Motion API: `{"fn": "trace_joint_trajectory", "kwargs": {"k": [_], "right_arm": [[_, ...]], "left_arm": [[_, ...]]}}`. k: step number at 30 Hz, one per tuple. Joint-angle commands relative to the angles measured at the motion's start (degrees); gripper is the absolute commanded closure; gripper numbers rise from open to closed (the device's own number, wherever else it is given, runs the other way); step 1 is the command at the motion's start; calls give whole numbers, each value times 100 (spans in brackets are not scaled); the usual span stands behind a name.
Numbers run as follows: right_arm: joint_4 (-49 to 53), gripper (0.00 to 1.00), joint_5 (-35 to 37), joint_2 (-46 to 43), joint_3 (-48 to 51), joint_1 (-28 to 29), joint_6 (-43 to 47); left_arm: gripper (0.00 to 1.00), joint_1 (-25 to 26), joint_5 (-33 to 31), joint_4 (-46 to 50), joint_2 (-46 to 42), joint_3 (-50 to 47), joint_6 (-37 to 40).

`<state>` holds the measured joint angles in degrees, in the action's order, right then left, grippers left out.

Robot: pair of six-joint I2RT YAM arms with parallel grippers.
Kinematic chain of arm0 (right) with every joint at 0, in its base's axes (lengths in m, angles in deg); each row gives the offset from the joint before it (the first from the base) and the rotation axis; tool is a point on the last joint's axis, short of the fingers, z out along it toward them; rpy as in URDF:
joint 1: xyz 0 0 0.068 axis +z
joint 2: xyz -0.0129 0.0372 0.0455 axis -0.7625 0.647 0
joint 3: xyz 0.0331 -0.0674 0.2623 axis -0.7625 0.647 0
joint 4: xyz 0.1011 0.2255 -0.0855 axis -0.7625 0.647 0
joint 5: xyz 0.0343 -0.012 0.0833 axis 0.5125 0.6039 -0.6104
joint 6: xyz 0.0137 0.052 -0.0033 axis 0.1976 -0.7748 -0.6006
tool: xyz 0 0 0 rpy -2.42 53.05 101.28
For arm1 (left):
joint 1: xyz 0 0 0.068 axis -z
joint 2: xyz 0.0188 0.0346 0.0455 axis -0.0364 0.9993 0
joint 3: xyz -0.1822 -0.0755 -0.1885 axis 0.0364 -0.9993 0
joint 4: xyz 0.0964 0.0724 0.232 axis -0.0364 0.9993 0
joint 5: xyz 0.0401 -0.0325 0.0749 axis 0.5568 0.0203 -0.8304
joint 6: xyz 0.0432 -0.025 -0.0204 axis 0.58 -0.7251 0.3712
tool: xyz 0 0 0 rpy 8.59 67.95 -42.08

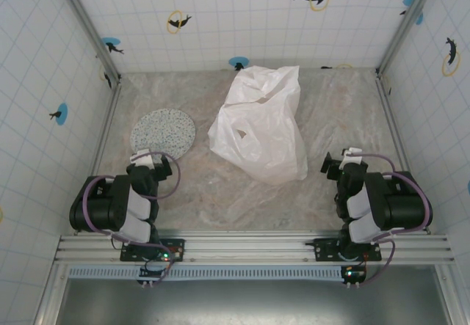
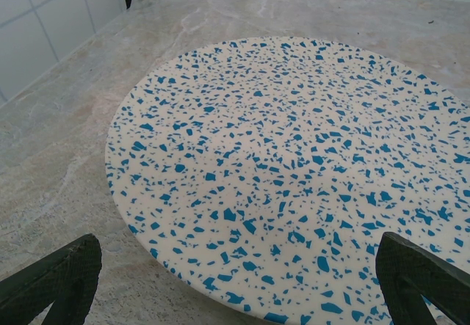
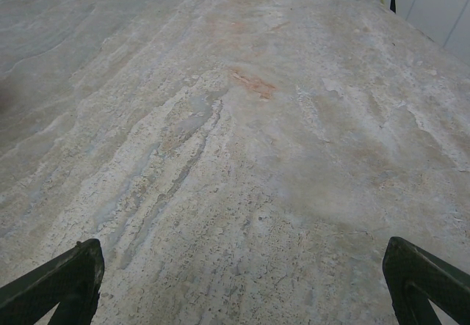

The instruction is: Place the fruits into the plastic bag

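The plastic bag (image 1: 258,123) lies crumpled and white in the middle of the table, closer to the back wall, with a loop handle showing near its centre. The fruits are hidden from view. My left gripper (image 1: 154,165) sits folded back near its base, open, its dark fingertips (image 2: 70,266) spread wide at the near rim of the bare speckled plate (image 2: 294,171). My right gripper (image 1: 340,162) is also drawn back, just right of the bag's near corner, open over bare tabletop (image 3: 242,156) with nothing between its fingers (image 3: 422,270).
The round speckled plate (image 1: 163,132) lies flat at the left, just beyond the left gripper. Tiled walls with dolphin stickers close off the back and both sides. The metal rail (image 1: 250,248) carrying the arm bases runs along the near edge.
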<state>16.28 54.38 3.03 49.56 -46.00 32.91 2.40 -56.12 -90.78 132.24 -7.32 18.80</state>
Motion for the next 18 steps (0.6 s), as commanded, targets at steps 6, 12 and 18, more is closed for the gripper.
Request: {"fn": "trace_joint_trajectory", "kwargs": {"k": [6, 12, 18], "right_arm": [[-346, 0, 73, 32, 106, 14, 40], [-346, 0, 80, 32, 106, 10, 40], [-346, 0, 75, 32, 106, 8, 40]], "left_arm": [[2, -46, 124, -242, 16, -47, 80], [2, -50, 127, -238, 12, -51, 80], [2, -45, 142, -214, 24, -25, 71]]}}
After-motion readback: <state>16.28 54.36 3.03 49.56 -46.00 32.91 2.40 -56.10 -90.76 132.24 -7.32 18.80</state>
